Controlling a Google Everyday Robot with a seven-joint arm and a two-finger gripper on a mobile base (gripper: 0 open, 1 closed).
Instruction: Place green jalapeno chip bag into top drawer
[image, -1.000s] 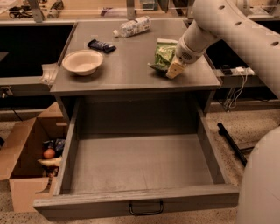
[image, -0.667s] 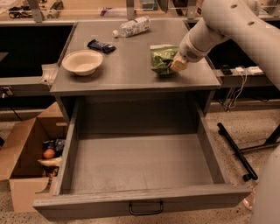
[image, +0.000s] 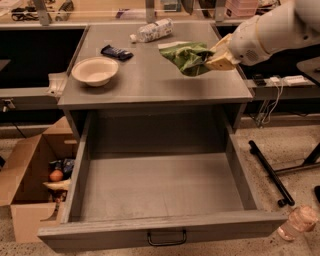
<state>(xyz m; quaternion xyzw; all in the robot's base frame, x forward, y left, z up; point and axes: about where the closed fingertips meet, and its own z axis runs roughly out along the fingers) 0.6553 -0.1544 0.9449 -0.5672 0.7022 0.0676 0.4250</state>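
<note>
The green jalapeno chip bag (image: 187, 56) is crumpled and lifted a little above the right side of the grey cabinet top (image: 150, 85). My gripper (image: 214, 58) is shut on the bag's right edge, with the white arm coming in from the upper right. The top drawer (image: 160, 187) stands pulled wide open below the cabinet top, its flat grey bottom bare, its small dark handle (image: 166, 238) on the front panel.
A cream bowl (image: 95, 70), a small dark blue wrapper (image: 116, 52) and a white-and-grey plastic bottle (image: 154, 30) lie on the cabinet top. A cardboard box (image: 30, 190) with items stands at the lower left. A plastic bottle (image: 298, 223) lies on the floor at the lower right.
My gripper has closed on the green bag and lifted it off the cabinet top; the bag now hangs crumpled from the gripper. The view has not shifted.
</note>
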